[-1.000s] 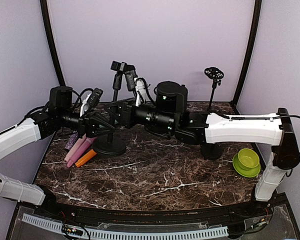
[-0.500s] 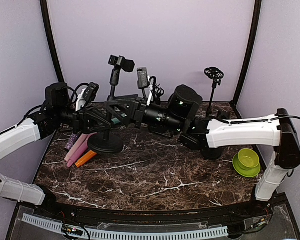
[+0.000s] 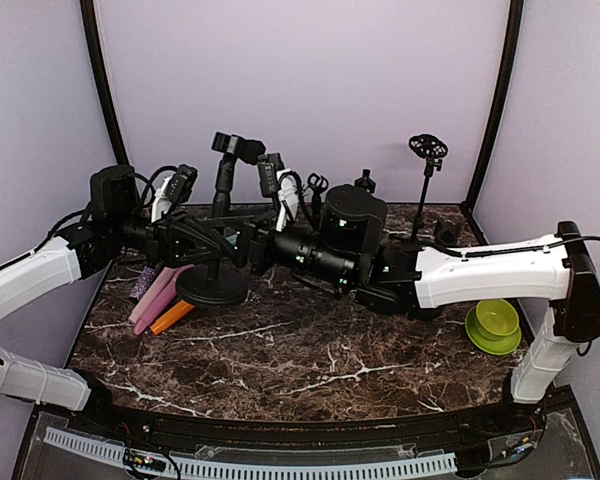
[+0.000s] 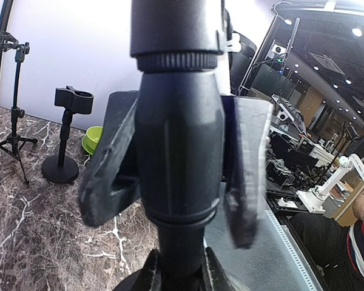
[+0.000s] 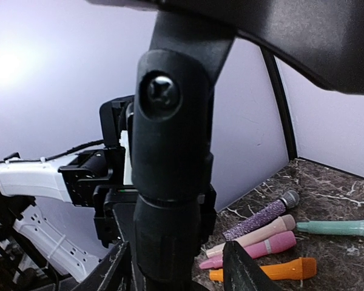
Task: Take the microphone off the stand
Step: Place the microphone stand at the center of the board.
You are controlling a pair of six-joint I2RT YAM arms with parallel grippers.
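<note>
Top view: my left gripper (image 3: 190, 243) and right gripper (image 3: 235, 243) merge into one dark mass at the stand (image 3: 212, 288) pole, and I can't separate fingers there. Clip (image 3: 235, 147) too small to tell if it's loaded. Left arm (image 3: 30, 285) covers the upper ends of the loose microphones (image 3: 160, 302). Left wrist: pole runs off the top edge, base hidden. Right wrist: fingertips (image 5: 241, 270) cut off at the bottom edge.

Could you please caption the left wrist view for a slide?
Left gripper clamps the black cylindrical stand post above brown marble tabletop.

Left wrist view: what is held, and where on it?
The left gripper is shut on the microphone stand, jaws clamping its pole just below the thick collar.
</note>
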